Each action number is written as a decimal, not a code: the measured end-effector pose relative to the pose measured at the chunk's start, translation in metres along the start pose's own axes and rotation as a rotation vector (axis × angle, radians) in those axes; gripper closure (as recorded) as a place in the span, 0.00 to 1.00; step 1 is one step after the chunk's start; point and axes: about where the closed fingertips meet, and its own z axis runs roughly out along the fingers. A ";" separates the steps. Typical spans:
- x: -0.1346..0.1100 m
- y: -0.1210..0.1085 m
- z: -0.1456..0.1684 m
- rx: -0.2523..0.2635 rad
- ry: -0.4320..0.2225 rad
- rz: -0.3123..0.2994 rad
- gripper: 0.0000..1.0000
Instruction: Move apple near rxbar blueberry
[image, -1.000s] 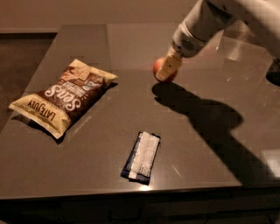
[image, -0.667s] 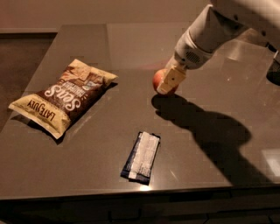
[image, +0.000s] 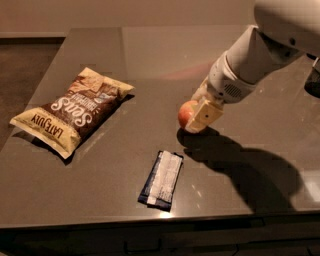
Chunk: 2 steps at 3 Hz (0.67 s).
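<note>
Dark grey glossy bench | gripper grasps small round red-orange apple right of centre | step: carrying | next: lower it beside flat navy white-striped bar wrapper near front edge

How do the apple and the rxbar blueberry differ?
Shape: the apple is round; the rxbar blueberry is a flat rectangle. Colour: apple red-orange, rxbar blueberry navy with a white strip. State: the apple is held in the pincer right of centre; the rxbar blueberry lies on the table near the front edge. Both are small beside the chip bag.
</note>
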 end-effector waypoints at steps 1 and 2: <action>0.006 0.019 -0.002 -0.015 -0.001 -0.023 0.85; 0.010 0.034 0.002 -0.037 -0.002 -0.041 0.62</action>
